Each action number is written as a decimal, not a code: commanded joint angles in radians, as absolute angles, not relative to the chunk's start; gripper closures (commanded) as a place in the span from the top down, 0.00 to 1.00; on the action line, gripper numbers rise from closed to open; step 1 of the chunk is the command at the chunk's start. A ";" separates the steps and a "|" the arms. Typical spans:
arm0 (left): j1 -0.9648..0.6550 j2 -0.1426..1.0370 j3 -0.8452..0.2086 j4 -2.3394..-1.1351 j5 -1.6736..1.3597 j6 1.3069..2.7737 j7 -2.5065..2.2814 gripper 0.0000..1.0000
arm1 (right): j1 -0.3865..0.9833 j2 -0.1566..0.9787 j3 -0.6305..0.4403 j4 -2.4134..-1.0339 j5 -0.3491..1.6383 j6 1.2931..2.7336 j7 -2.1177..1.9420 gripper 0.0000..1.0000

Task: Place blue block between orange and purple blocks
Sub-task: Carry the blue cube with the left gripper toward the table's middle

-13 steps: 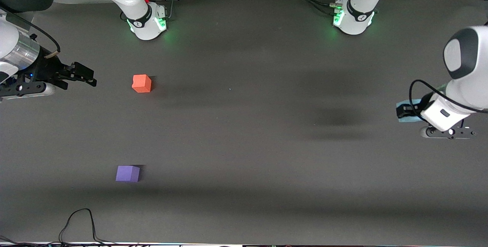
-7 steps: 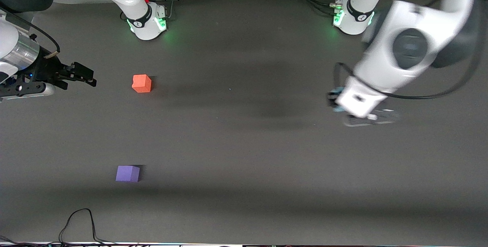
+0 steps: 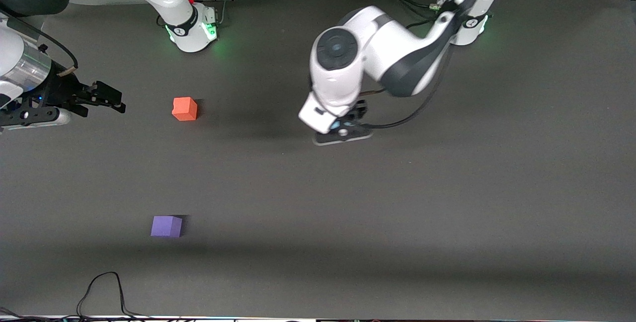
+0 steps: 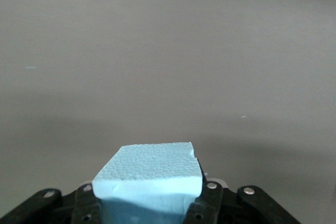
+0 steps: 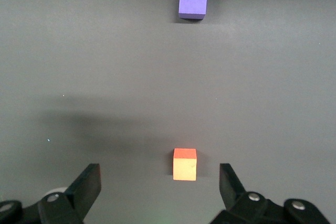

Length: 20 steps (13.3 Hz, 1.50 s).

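Observation:
My left gripper (image 3: 344,124) hangs over the middle of the table, shut on the light blue block (image 4: 149,174), which fills the gap between its fingers in the left wrist view. In the front view the hand hides nearly all of that block. The orange block (image 3: 185,109) sits on the mat toward the right arm's end. The purple block (image 3: 166,226) lies nearer the front camera than the orange one. My right gripper (image 3: 107,97) waits open and empty at the right arm's end, beside the orange block. The right wrist view shows the orange block (image 5: 185,164) between its open fingers (image 5: 160,184) and the purple block (image 5: 192,0) farther off.
The dark grey mat (image 3: 318,212) covers the table. A black cable (image 3: 102,287) loops at the edge nearest the front camera. The right arm's base (image 3: 191,26) and the left arm's base (image 3: 464,24) stand along the top.
My left arm has swung from the left arm's end of the table to over the middle, carrying the blue block. The right arm and the orange and purple blocks have not moved.

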State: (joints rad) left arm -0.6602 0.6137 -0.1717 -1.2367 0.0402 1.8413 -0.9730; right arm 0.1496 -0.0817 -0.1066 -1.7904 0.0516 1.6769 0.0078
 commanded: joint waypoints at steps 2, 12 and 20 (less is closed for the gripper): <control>-0.724 0.780 -0.156 -1.173 0.099 1.995 -1.037 0.31 | 0.150 -0.072 -0.109 -1.766 0.067 1.661 0.003 1.00; -0.805 0.971 -0.150 -1.213 0.265 2.186 -1.146 0.58 | 0.150 -0.072 -0.109 -1.764 0.067 1.661 -0.005 1.00; -0.747 0.844 -0.170 -1.201 0.238 1.996 -1.140 1.00 | 0.152 -0.074 -0.107 -1.749 0.067 1.660 0.003 1.00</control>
State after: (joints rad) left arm -0.7784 0.9212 -0.1607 -1.1856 0.2464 2.0831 -1.1292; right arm 0.1497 -0.0801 -0.1065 -1.7752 0.0516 1.6769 0.0078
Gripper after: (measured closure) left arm 0.000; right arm 0.000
